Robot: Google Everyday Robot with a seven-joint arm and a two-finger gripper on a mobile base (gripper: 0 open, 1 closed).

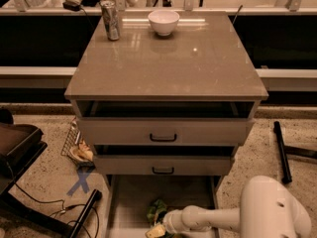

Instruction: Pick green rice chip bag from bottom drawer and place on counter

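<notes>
One hand (157, 228) beside crinkly bag (157, 210), bottom drawer (130, 202).

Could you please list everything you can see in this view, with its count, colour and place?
counter: one, glossy grey-brown, top of the cabinet
drink can: one, silver, back left of the counter
bowl: one, white, back middle of the counter
upper drawers: two, pale grey with black handles, both partly open
bottom drawer: one, pale, pulled out furthest
green rice chip bag: one, green, on the bottom drawer's floor
tape cross: one, blue, floor left of the cabinet
rod: one, black, floor right of the cabinet
arm: one, white, reaching in from the lower right
gripper: one, at the bag, inside the bottom drawer
</notes>
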